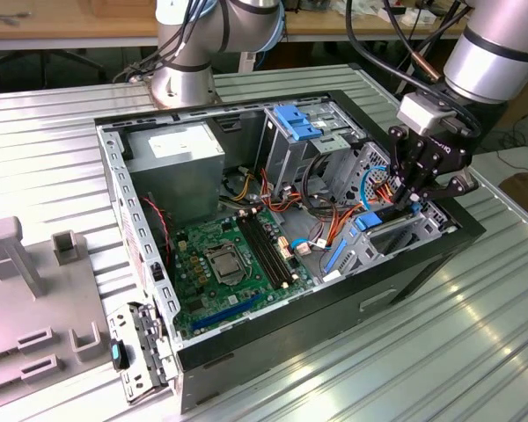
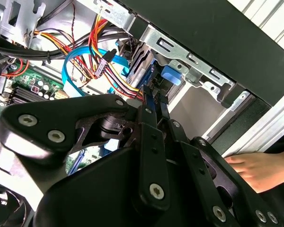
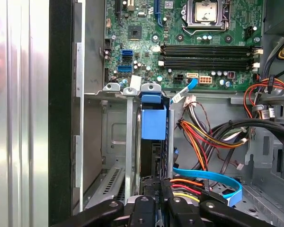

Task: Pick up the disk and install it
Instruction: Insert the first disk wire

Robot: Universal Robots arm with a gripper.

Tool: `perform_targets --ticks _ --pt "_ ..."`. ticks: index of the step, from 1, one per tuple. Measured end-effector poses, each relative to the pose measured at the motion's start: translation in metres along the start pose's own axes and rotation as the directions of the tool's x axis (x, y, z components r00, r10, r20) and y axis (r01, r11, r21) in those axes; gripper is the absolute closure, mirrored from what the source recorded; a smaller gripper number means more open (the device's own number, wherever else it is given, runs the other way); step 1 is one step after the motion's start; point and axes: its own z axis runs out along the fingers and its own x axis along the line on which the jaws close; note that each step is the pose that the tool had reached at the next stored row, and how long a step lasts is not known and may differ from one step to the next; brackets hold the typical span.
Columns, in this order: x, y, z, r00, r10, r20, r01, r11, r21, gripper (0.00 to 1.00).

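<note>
Gripper [image 1: 415, 186] is clamped tight on the disk [image 3: 154, 122], which stands on edge in the drive cage [image 3: 114, 142] at the exterior view's right of the PC case [image 1: 273, 338], blue frame showing.

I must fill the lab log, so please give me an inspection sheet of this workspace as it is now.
Surface: ribbed metal table; an open computer case lies on it.
Job's things: the disk in its blue carrier stands on edge in the metal drive cage of the case.
Clutter: grey fixture blocks at the exterior view's left.
Grippers: the pincer is at the disk's end, fingers close together on it.
Cables: blue flat cable and orange-yellow wire bundle beside the cage.
Surroundings: a person's hand rests outside the case, well away from the pincer.
</note>
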Motion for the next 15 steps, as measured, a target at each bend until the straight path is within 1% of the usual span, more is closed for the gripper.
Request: perform_targets --ticks 2,5,8,12,14,15 --pt "0.0000 0.0000 0.0000 1.0000 0.000 0.0000 0.000 1.0000 0.0000 0.83" --pt "0.0001 -0.0001 -0.0017 1.0000 0.000 0.0009 0.000 1.0000 0.0001 0.83" --pt "0.0003 -0.0002 -0.0035 1.0000 0.002 0.0001 -0.002 1.0000 -0.0001 0.83" --pt "0.0003 -0.0004 -0.0040 1.0000 0.006 0.0000 -0.006 1.0000 -0.0003 0.83" --pt "0.0003 -0.0005 -0.0042 1.0000 0.008 0.0016 -0.008 1.0000 -0.0006 0.83" --pt "0.0002 -0.0005 -0.0040 0.9999 0.011 0.0039 -0.011 0.9999 -0.0006 0.83"
